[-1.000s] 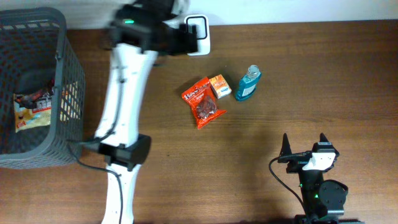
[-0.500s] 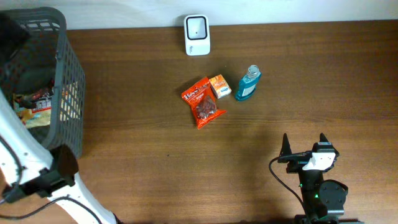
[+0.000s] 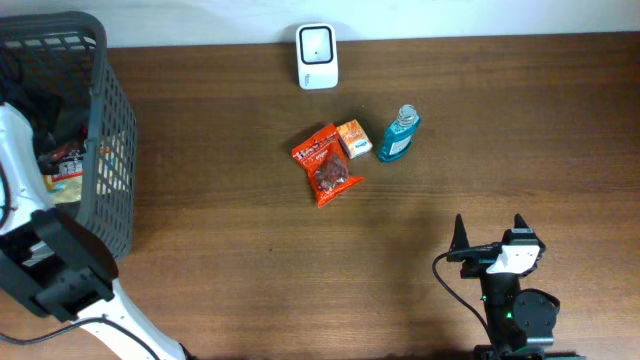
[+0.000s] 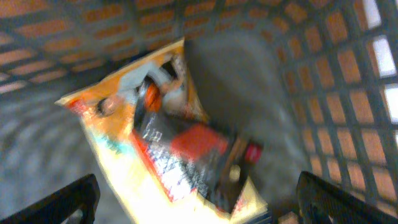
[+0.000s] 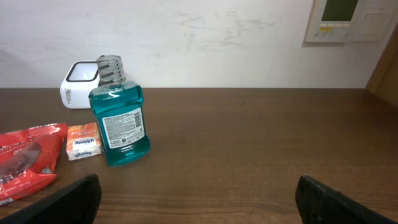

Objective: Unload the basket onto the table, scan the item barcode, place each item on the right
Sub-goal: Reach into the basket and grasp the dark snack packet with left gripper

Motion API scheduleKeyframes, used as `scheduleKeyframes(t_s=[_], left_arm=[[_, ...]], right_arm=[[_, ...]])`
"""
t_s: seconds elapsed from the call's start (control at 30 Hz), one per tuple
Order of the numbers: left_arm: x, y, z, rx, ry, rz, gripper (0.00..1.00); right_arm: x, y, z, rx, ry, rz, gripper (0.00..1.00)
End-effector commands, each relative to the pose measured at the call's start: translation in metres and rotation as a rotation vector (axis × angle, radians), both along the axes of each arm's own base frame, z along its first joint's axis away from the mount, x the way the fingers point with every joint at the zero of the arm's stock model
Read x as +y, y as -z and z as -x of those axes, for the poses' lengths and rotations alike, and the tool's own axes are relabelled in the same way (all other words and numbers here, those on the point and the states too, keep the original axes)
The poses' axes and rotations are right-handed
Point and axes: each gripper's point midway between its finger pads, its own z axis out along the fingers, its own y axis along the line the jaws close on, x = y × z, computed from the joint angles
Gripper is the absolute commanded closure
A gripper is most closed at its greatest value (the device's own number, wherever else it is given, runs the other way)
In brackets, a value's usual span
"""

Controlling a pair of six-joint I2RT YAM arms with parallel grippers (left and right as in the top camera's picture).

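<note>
Basket floor (image 4: pixel 43 149), blurred packet (image 4: pixel 168 143), perhaps snacks

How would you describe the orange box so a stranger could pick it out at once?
Find the white scanner at the table's wall edge; three items sit before it. The box is the middle one, between the red bag and the blue bottle. It is the smallest, and the only orange one.

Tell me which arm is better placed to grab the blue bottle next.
Probably right: the right gripper, open, faces the bottle, while the left gripper hangs inside the basket.
</note>
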Motion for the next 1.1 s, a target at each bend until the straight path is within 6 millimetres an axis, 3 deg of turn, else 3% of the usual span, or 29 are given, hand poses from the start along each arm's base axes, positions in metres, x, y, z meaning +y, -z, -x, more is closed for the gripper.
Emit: scheduleKeyframes(t_s=[0.0, 0.27, 0.37, 0.43, 0.57, 0.63, 0.77, 0.8, 0.87, 0.93, 1.0, 1.07], left_arm=[[0.005, 0.035, -0.001, 0.002, -0.039, -0.017, 0.01], [0.011, 0.07, -0.017, -0.081, -0.035, -0.06, 0.01], [0.01, 0.078, -0.011, -0.059, -0.038, -0.055, 0.01], [0.016, 0.084, 0.008, 0.029, -0.061, -0.096, 0.02], [0.029, 0.081, 0.036, 0.208, -0.039, -0.216, 0.16], [0.032, 0.077, 0.043, 0.276, 0.015, -0.25, 0.37], [0.029, 0.064, 0.044, 0.256, 0.017, -0.249, 0.62], [0.026, 0.058, 0.043, 0.232, 0.025, -0.237, 0.64], [0.015, 0.053, 0.033, 0.167, 0.064, -0.183, 0.58], [0.002, 0.058, 0.023, 0.117, 0.11, -0.108, 0.35], [-0.005, 0.06, 0.018, 0.094, 0.133, -0.073, 0.2], [-0.009, 0.061, 0.016, 0.083, 0.145, -0.052, 0.18]], right_arm=[[-0.003, 0.003, 0.0, 0.005, 0.014, -0.001, 0.02], [-0.003, 0.003, 0.0, 0.005, 0.014, -0.001, 0.02], [-0.003, 0.003, 0.0, 0.005, 0.014, -0.001, 0.02], [-0.003, 0.003, 0.0, 0.005, 0.014, -0.001, 0.02], [-0.003, 0.003, 0.0, 0.005, 0.014, -0.001, 0.02], [-0.003, 0.003, 0.0, 0.005, 0.014, -0.001, 0.02], [-0.003, 0.003, 0.0, 0.005, 0.014, -0.001, 0.02], [-0.003, 0.003, 0.0, 0.005, 0.014, -0.001, 0.02], [-0.003, 0.003, 0.0, 0.005, 0.014, -0.001, 0.02], [-0.003, 0.003, 0.0, 0.005, 0.014, -0.001, 0.01], [-0.003, 0.003, 0.0, 0.005, 0.014, -0.001, 0.02], [-0.003, 0.003, 0.0, 0.005, 0.014, -0.001, 0.02]])
